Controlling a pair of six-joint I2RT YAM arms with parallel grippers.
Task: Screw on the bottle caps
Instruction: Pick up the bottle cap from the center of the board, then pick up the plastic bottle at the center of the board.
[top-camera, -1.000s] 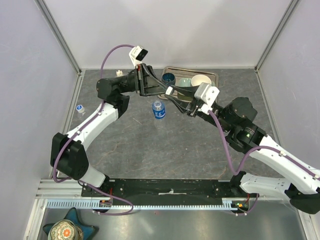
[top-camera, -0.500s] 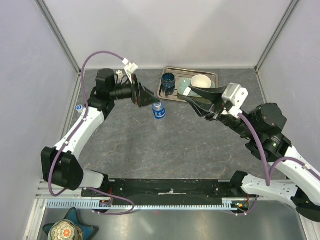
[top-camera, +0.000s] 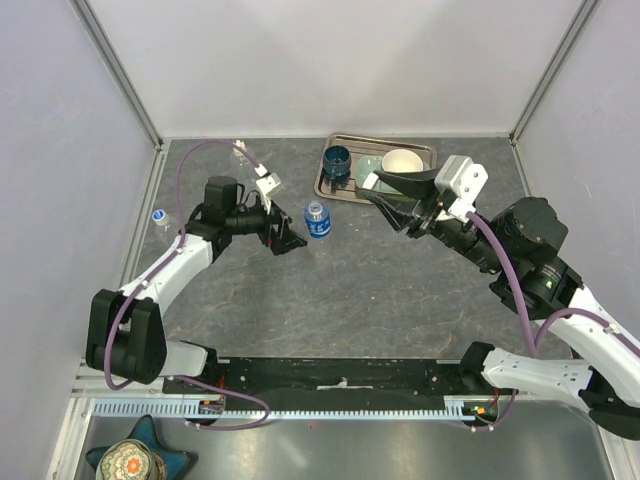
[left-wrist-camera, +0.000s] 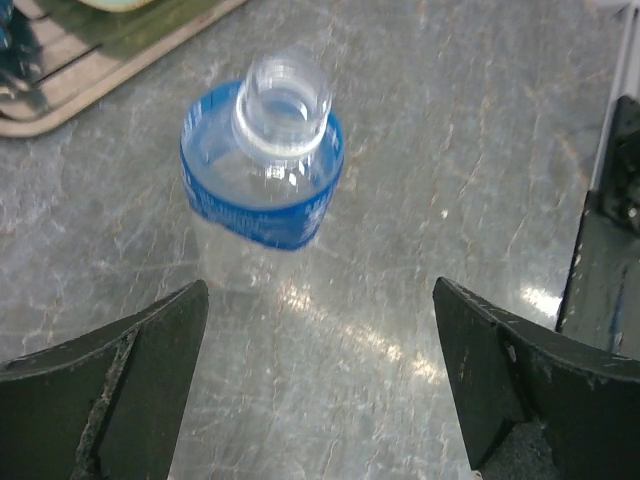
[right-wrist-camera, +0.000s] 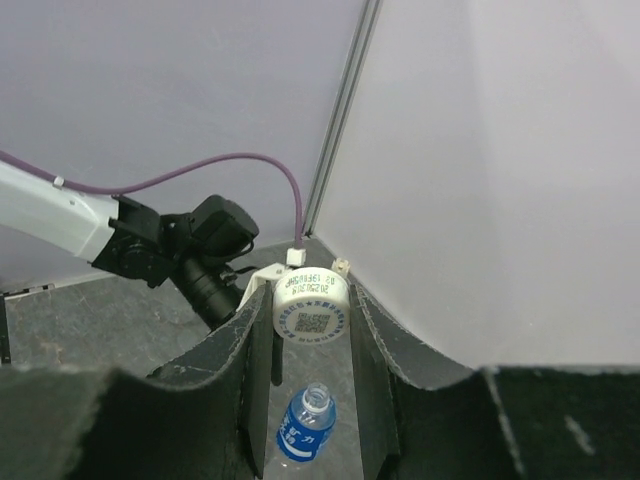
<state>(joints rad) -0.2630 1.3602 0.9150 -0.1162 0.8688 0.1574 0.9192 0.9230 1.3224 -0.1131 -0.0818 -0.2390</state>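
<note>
Since a second ago my left gripper (top-camera: 288, 238) has dropped from up by the tray (top-camera: 428, 150) to just left of the bottle (top-camera: 317, 220), and its jaws now stand wide apart, holding nothing. The right gripper (top-camera: 388, 193) has pulled back toward the right and stays clamped on a white bottle cap (right-wrist-camera: 311, 307) with print on its face. The bottle is clear with a blue label, upright, neck uncapped. It stands on the table (top-camera: 350, 300) toward the far edge, just off the tray's near left corner but not touching it. From the bottle to the near edge I see bare grey surface, with walls along both side edges.
</note>
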